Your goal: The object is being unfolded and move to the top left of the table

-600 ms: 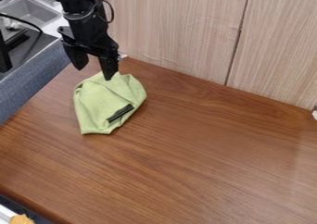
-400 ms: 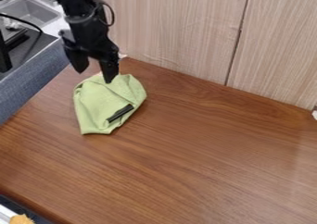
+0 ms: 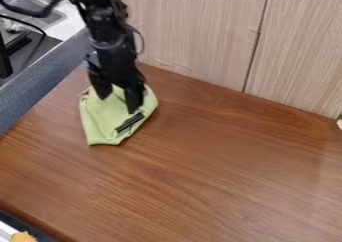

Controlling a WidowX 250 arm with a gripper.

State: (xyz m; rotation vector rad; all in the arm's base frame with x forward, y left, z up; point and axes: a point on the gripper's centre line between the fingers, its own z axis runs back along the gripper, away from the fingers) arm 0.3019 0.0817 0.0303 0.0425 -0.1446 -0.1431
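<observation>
Gripper (image 3: 119,97) over the green cloth (image 3: 97,122), fingers spread
A good grasp takes one layer (ideally a loose edge).

A light green, soft fabric cloth (image 3: 99,122) is lying bunched and partly folded on the brown wooden table (image 3: 220,181), toward ten o'clock from the tabletop's middle. It is resting low and uneven, its outline bulging at three o'clock and narrowing to a short, fairly straight edge at six o'clock. A narrow, straight black strip (image 3: 130,122) is showing on its four o'clock side, slanting from eight o'clock to two o'clock; whether it is belonging to the cloth is staying unclear.
</observation>
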